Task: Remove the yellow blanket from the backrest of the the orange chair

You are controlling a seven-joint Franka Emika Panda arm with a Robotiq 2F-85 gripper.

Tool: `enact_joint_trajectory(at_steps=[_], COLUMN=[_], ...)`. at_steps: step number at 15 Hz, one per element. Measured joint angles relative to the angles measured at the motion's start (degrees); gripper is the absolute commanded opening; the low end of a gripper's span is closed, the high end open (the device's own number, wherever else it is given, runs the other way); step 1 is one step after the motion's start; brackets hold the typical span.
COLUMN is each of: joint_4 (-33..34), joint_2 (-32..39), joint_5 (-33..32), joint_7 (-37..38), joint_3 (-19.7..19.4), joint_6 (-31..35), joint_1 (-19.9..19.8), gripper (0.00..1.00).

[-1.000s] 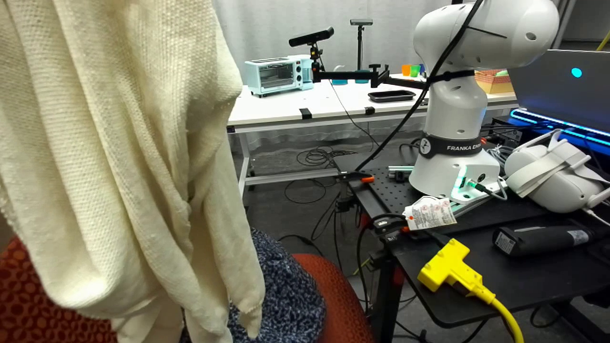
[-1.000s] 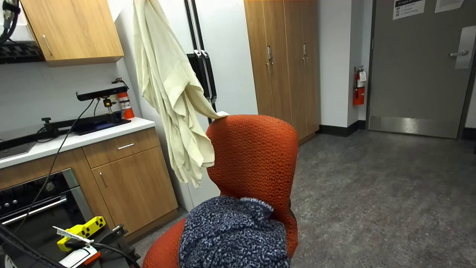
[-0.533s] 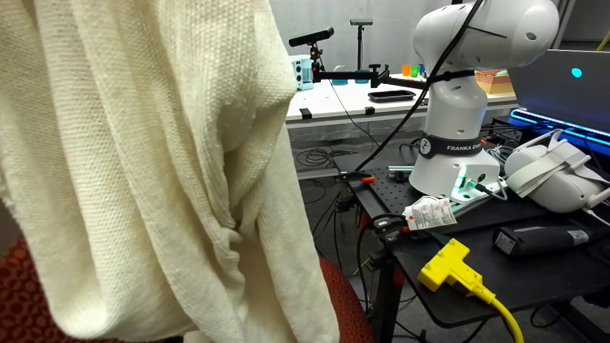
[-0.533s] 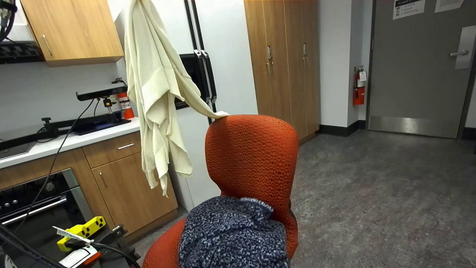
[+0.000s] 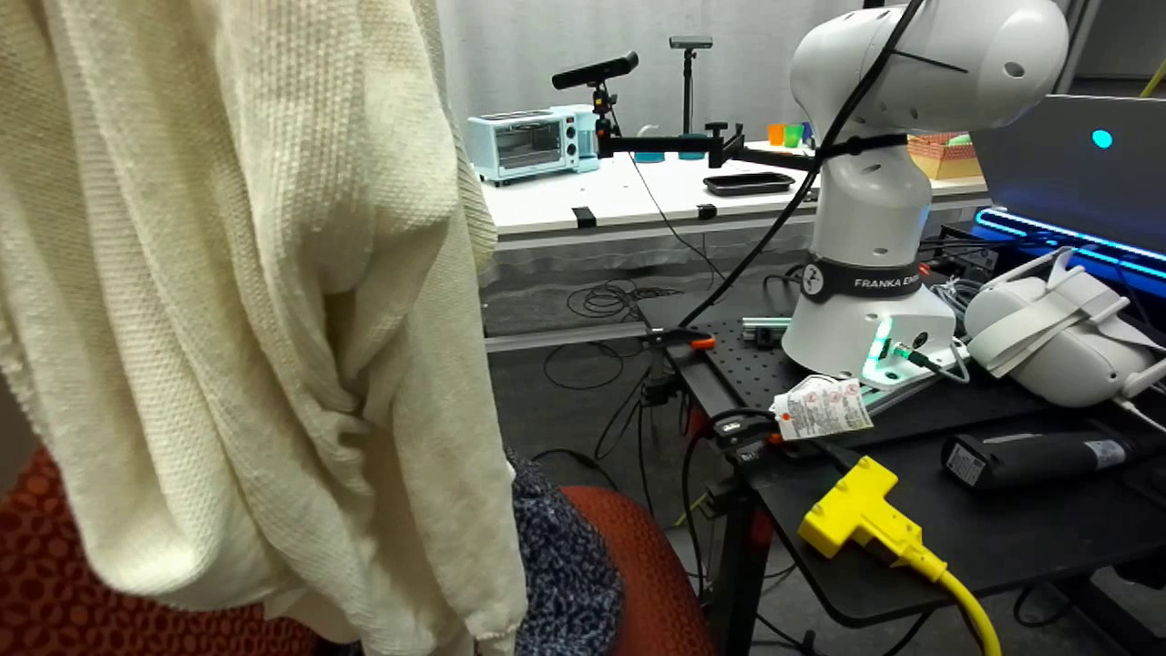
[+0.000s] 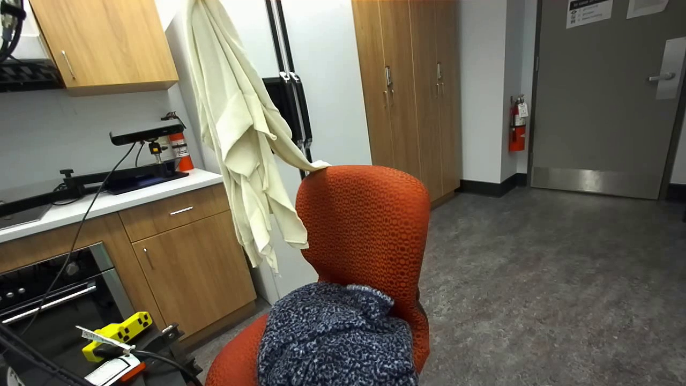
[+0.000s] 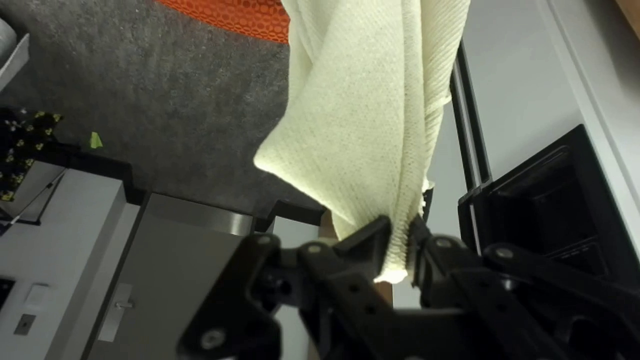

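The yellow blanket (image 6: pixel 244 134) hangs high in long folds beside the backrest (image 6: pixel 367 225). One end of it still lies on the top left corner of that backrest. In an exterior view the blanket (image 5: pixel 246 319) hangs close to the camera and covers much of the orange chair (image 5: pixel 656 583). In the wrist view my gripper (image 7: pixel 400 222) is shut on a bunched edge of the blanket (image 7: pixel 360 115), which runs from the fingers toward the chair (image 7: pixel 240 17). The gripper is out of view in both exterior views.
A dark speckled cloth (image 6: pixel 337 338) lies on the chair seat. A yellow plug (image 5: pixel 861 510) with its cable is on the black cart (image 5: pixel 966 547) beside the arm base (image 5: pixel 856 328). A tall fridge (image 6: pixel 332 80) and counter (image 6: pixel 161 185) stand behind the blanket.
The hanging part of the blanket swung away from the backrest, then partly back toward it. Its end on the backrest corner has not visibly moved. The chair and speckled cloth are unchanged.
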Motion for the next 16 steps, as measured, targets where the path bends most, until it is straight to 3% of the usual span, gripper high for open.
enact_joint_trajectory(at_steps=[8, 10, 16], joint_4=[2.9, 3.6, 5.4], joint_2=[0.0, 0.0, 0.1], joint_5=[2.6, 4.6, 9.6], joint_7=[-3.6, -6.9, -18.1], joint_3=[-0.2, -0.8, -3.2], joint_6=[-5.8, -7.3, -12.7], joint_1=[1.0, 1.6, 3.7], gripper=[0.95, 1.00, 1.00])
